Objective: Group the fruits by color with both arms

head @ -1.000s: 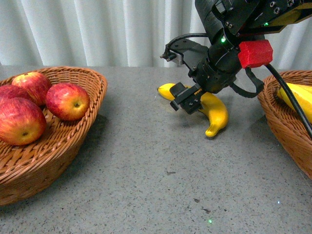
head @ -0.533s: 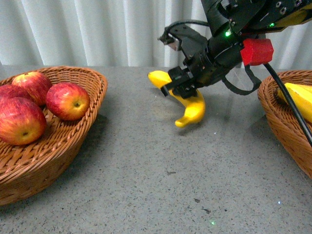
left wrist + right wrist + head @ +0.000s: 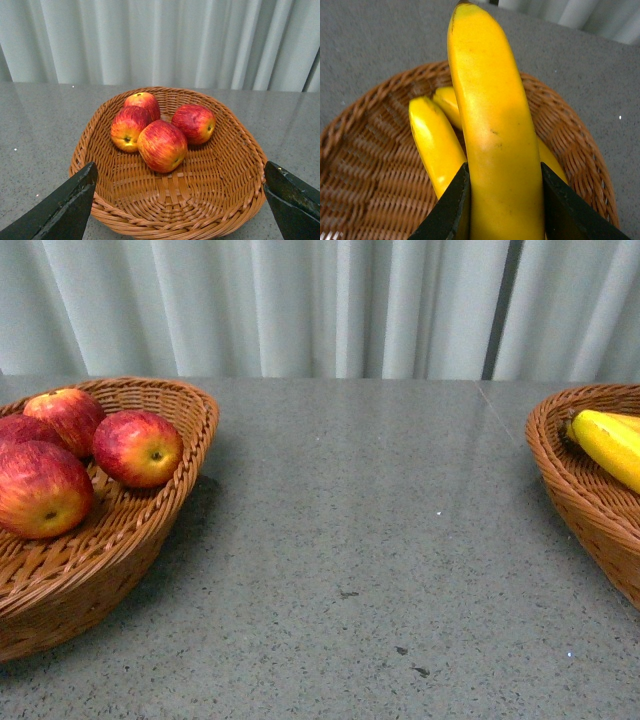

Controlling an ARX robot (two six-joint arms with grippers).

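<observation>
On the grey speckled table a wicker basket sits at the left and holds the red apples, which lie close together toward its far left side. The left wrist view looks down on this same basket and shows four apples in it, clustered and touching one another at the far part of the bowl. The left gripper hangs above the near rim of that basket with its two black fingers spread wide, one at each side of the basket, and nothing between them. A second wicker basket stands at the right edge of the table, with a yellow banana lying in it. The right gripper is closed around a large banana, its black fingers pressed against both sides of the fruit. This held banana hangs over the right basket, above two other bananas lying side by side inside it. White curtains hang behind the table.
</observation>
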